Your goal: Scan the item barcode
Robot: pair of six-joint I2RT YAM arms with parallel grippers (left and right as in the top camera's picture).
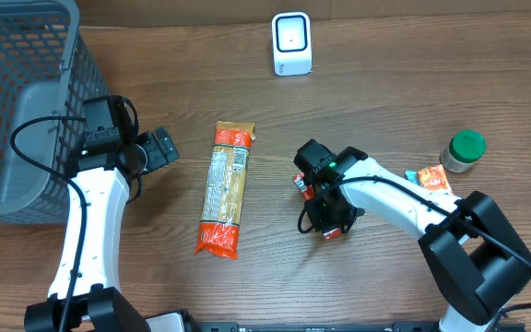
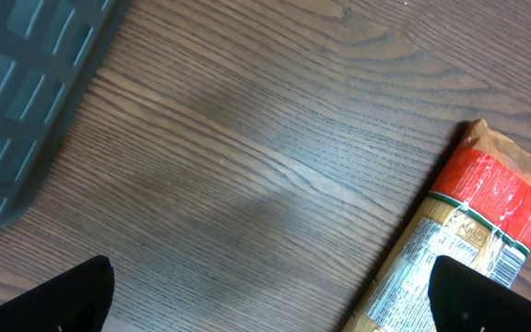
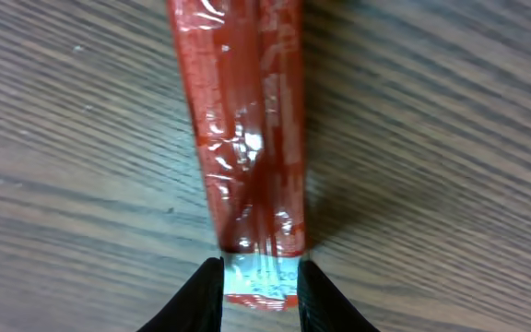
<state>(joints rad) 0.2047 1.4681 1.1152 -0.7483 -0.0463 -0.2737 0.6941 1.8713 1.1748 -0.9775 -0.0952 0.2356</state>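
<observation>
Wooden bench (image 1: 385, 83), near edge: red packet (image 3: 247, 138) is about to be gripped endwise by the right hand (image 3: 259, 277), presumably for presentation to the scanner (image 1: 291, 43); left hand (image 1: 162, 148) is seen released.

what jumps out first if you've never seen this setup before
The long pasta packet lying in the middle catches the eye first, with the open left hand just beside it. To its right, the right hand is about to pinch the end of a shiny red packet. A grey basket fills the far-left corner, and a small white scanner stands at the top of the overhead view.
</observation>
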